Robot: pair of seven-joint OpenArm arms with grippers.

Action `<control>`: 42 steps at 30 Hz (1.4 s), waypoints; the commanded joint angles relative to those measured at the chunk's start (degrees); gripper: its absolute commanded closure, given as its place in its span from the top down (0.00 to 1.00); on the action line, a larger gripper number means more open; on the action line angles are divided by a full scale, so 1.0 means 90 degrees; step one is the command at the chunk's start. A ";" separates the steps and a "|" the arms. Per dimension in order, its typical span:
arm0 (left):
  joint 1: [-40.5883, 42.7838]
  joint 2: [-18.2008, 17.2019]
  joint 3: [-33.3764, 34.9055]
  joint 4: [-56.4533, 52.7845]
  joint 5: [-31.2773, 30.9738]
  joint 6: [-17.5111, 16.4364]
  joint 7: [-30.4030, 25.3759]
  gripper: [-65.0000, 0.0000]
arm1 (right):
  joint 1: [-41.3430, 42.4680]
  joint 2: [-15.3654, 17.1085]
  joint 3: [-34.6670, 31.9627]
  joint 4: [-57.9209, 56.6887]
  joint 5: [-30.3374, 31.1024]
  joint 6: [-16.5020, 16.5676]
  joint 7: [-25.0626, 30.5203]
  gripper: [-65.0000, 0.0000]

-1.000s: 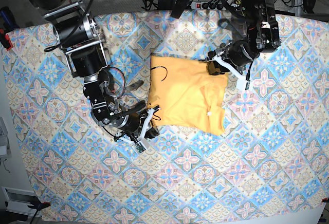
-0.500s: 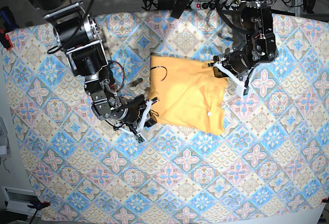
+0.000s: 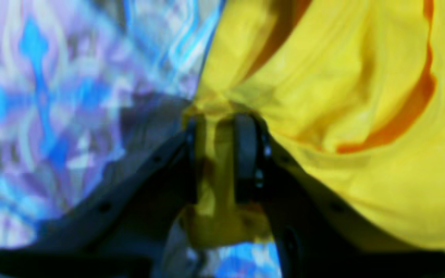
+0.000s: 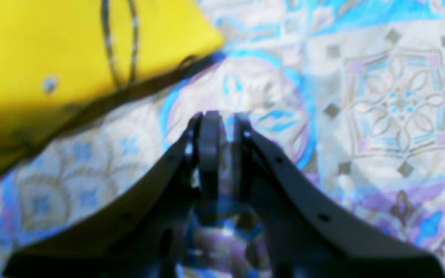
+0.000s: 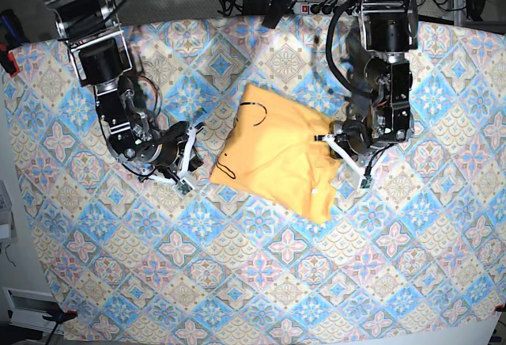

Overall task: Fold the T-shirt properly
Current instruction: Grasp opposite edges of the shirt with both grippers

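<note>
**Left pincer presses on the shirt's edge; right pincer sits empty beside it**

We see the T-shirt (image 5: 277, 151) lying folded into a rough, tilted rectangle near the middle of the worktop, on the blue-and-pink patterned tablecloth (image 5: 261, 282). A thin black squiggle (image 5: 254, 109) shows near its upper edge and another thin dark line near its lower left corner. A small white tag (image 5: 315, 191) sits close to the lower right edge; we cannot read any writing on it, and we find no brand or print on the cloth.

Our left pincer (image 5: 341, 143) is at the shirt's right edge. In the left wrist view its fingers (image 3: 245, 154) are part open, pressed onto the yellow fabric (image 3: 342, 96), which rises in creases beside them.

Our right pincer (image 5: 186, 155) rests over the tablecloth just left of the shirt, apart from it. In the right wrist view its jaws stand nearly together with only a narrow gap, nothing between them but the patterned cloth (image 4: 381, 100) below; the shirt's corner (image 4: 72, 50) lies off to the upper left, with the black loop on it.

A power strip (image 5: 316, 6) lies beyond the left edge of the worktop.
</note>
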 commanded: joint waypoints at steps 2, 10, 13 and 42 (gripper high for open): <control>-0.0291 0.0020 0.0170 -0.0192 0.0020 0.0001 -0.0160 0.20 | -0.0090 0.0186 0.0035 0.0475 0.0043 0.0017 0.0099 0.10; -0.0936 0.0020 0.0365 -0.0612 -0.0029 0.0011 -0.0287 0.20 | -0.0588 0.0411 0.0045 0.1530 0.0043 0.0027 0.0148 0.10; -0.0867 0.0020 0.0326 0.0179 -0.0039 0.0011 0.0387 0.20 | -0.0305 0.0382 0.0054 0.1472 0.0053 0.0017 0.0148 0.11; 0.0393 -0.0107 0.0375 0.0472 0.0743 0.0011 0.0114 0.20 | 0.0984 -0.0370 -0.0707 -0.1498 0.0043 0.0037 0.0861 0.10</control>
